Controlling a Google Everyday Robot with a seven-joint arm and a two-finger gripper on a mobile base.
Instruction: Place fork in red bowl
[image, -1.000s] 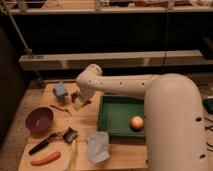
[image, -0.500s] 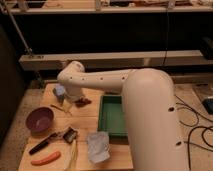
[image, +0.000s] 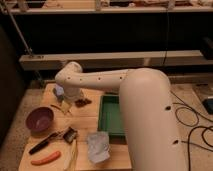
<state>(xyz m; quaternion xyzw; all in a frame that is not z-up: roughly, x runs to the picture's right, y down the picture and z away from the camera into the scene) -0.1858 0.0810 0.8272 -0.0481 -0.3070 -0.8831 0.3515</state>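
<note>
The wooden surface (image: 85, 120) carried a purple bowl (image: 40, 119) at left, with the fork (image: 60, 108) just behind it. Also on it lay a blue-grey object (image: 59, 92), a black-handled utensil (image: 50, 141), an orange stick (image: 46, 159), pale strips (image: 73, 152), a crumpled bag (image: 98, 146) and a green tray (image: 111, 120). The tool (image: 80, 102), fingers apart, hung low over the far left part, near the fork.

Readable text, labels, brands, numbers, signs: none. Nothing legible on the gripper (image: 66, 96), low over the far part of the table (image: 87, 119), nor on the white arm (image: 145, 115).
</note>
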